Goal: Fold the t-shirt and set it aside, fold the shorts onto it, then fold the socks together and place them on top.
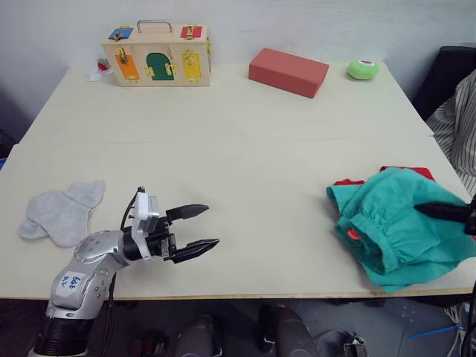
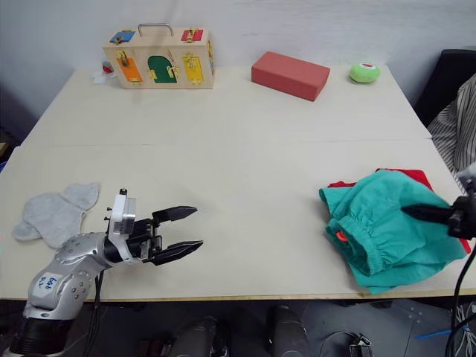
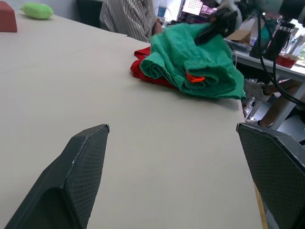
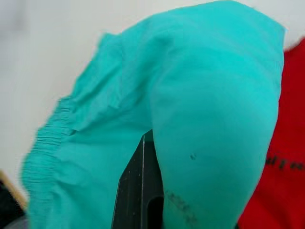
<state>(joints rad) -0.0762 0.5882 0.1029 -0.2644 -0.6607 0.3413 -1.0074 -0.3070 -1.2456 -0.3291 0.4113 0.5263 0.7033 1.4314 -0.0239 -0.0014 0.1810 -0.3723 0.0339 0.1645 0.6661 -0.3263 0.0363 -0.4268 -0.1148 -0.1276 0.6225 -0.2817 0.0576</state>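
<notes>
The teal shorts (image 1: 394, 223) hang bunched over the table's right front, an orange cord (image 1: 352, 235) showing at the waistband. They cover the red t-shirt (image 1: 407, 172), of which only edges peek out. My right gripper (image 2: 428, 214) holds the shorts up from the right. In the right wrist view one black finger (image 4: 138, 191) presses against a raised fold of the shorts (image 4: 200, 95), and the other finger is hidden behind the cloth. The grey socks (image 1: 59, 212) lie flat at the left front. My left gripper (image 1: 210, 225) hovers open and empty, right of the socks.
A wooden latch box (image 1: 158, 56) stands at the back left, a red-brown block (image 1: 288, 71) at the back middle and a green round object (image 1: 362, 69) at the back right. A person in a striped shirt (image 1: 455, 126) sits beside the table's right edge.
</notes>
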